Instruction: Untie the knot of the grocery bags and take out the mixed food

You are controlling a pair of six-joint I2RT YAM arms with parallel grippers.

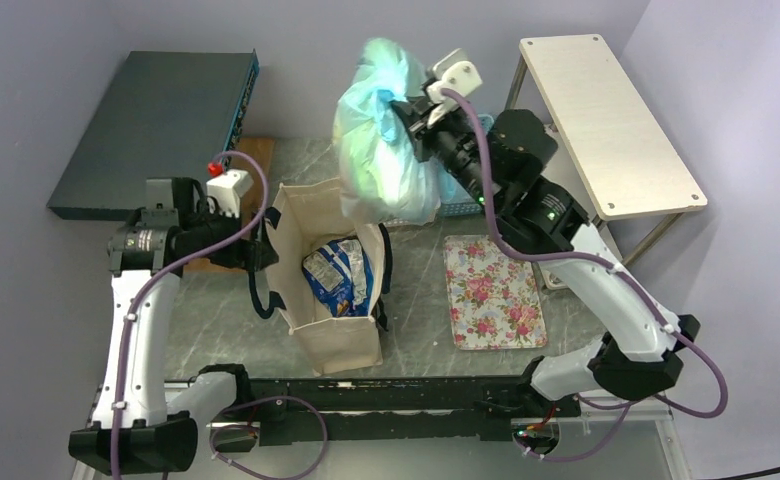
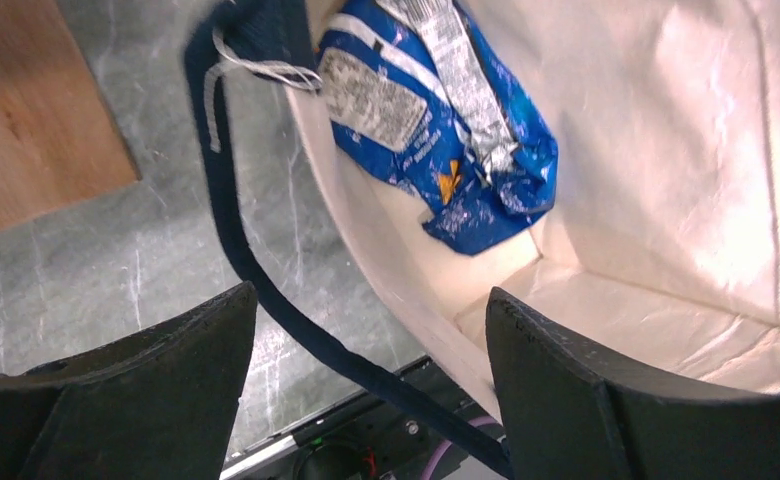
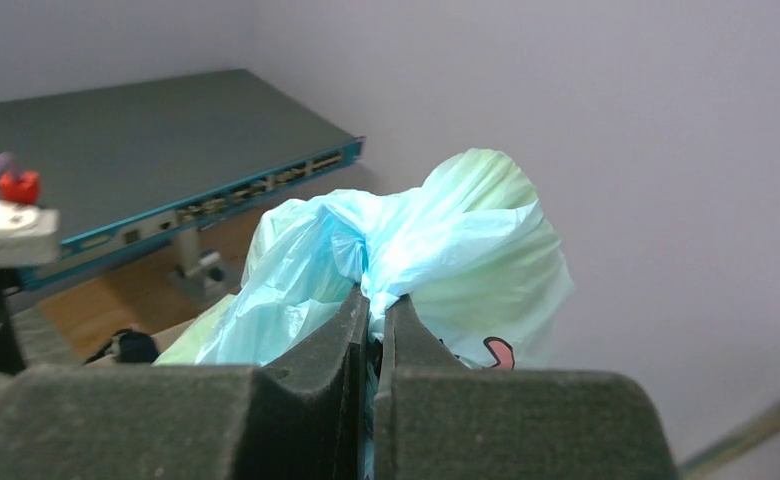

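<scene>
Your right claw [image 3: 376,300] is pinching the light-blue plastic bag [image 1: 381,150] with its fingers pressed together on the bunched plastic [image 3: 371,250] at the bag's top. It is holding the bag up in the air, clear of the counter [image 1: 216,310], above the far end of the canvas tote [image 1: 331,340]. The bag is bulging, and something pale green is showing through its thin skin. Whether the handles are tied or loose you cannot tell from here.

Your left claw [image 2: 369,295] is hanging spread wide, gripping nothing. It is hovering just outside the tote's left wall, over the black strap [image 2: 236,230] that is drooping onto the counter. The tote is standing upright with its mouth open, and the blue tortilla-chip bag [image 2: 436,130] is lying crumpled inside it on the bottom.

To the right of the tote, a floral tray [image 1: 494,290] is lying flat on the counter. A wooden board [image 2: 36,110] is sitting on the counter's far left.
</scene>
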